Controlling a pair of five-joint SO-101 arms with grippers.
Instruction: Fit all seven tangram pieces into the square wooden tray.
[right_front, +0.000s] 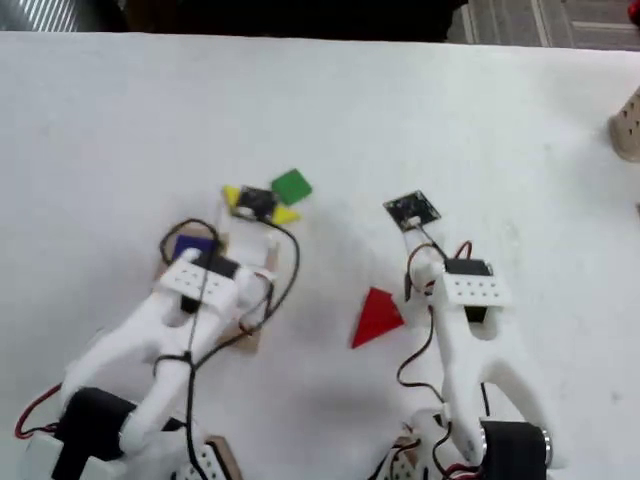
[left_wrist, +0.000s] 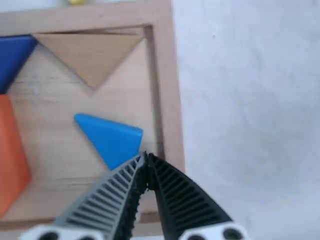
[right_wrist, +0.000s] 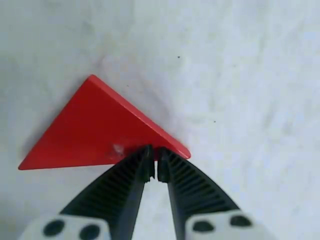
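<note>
Left claw (left_wrist: 146, 167) pressed together, gripping nothing, tip over square wooden tray (left_wrist: 165, 75). Light blue triangle (left_wrist: 112, 140) just ahead of tip, flat on tray floor. Beyond it, wood-coloured triangle (left_wrist: 90, 52) in far corner. Dark blue piece (left_wrist: 12, 55) and orange piece (left_wrist: 10, 160) lie off to side.

Right claw (right_wrist: 153, 165) likewise pressed together, empty, tip at edge of red triangle (right_wrist: 95, 132) on table (right_wrist: 240, 75).

Green square (right_front: 292, 185) and yellow piece (right_front: 285, 215), possibly two, partly hidden, on table past left claw.

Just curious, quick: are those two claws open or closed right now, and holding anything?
Left gripper: closed, holding nothing.
Right gripper: closed, holding nothing.
</note>
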